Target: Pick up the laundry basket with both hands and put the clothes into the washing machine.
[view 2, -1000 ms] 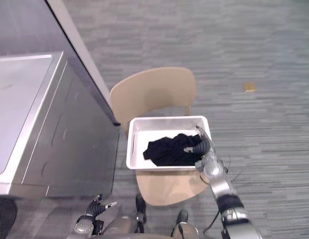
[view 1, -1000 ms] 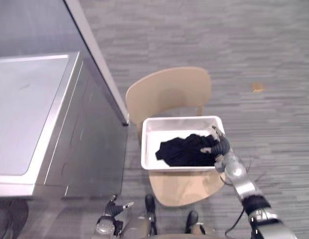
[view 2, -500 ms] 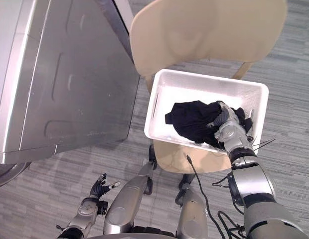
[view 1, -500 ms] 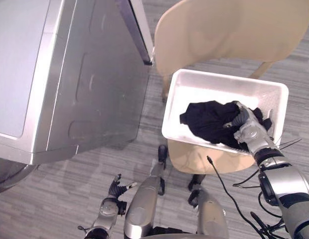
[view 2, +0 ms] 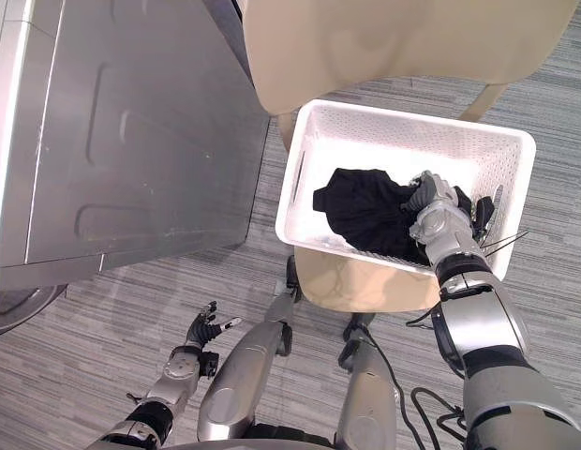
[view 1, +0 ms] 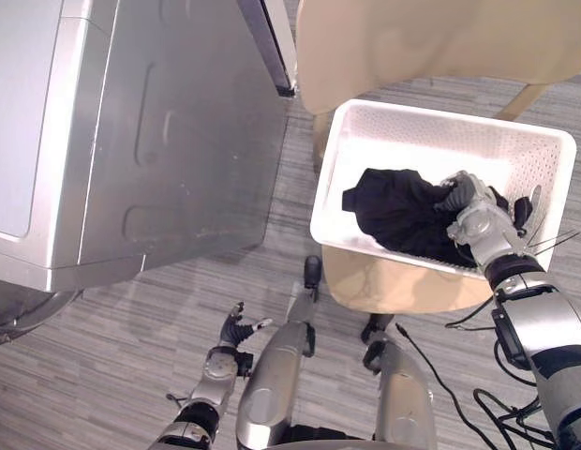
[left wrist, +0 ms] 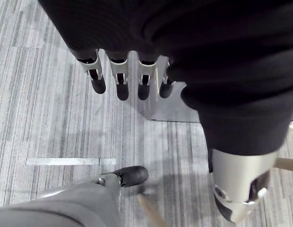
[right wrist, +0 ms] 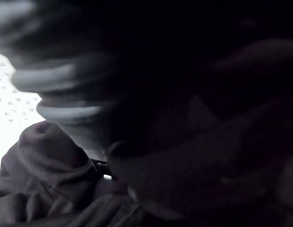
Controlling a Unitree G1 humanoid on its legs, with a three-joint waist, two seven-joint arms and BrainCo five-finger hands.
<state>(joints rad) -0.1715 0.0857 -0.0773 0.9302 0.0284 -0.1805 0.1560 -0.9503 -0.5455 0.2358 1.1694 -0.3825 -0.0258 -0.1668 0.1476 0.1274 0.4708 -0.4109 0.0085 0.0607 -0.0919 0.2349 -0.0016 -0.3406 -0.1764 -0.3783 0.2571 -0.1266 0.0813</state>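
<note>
The white laundry basket rests on the seat of a beige chair. Black clothes lie bunched in the middle of the basket. My right hand reaches into the basket from its right end and presses down into the right edge of the clothes; the dark cloth sits right against it in the right wrist view. My left hand hangs low near the floor, well left of the basket, with straight fingers and nothing in it. The silver washing machine stands to the left.
The chair's curved back rises just behind the basket. A dark upright panel edge stands between the machine and the chair. Grey striped floor lies in front of the machine.
The camera has tipped down and closer, so the whole scene has shifted. My right hand has sunk further into the clothes. The left hand stays low and open.
</note>
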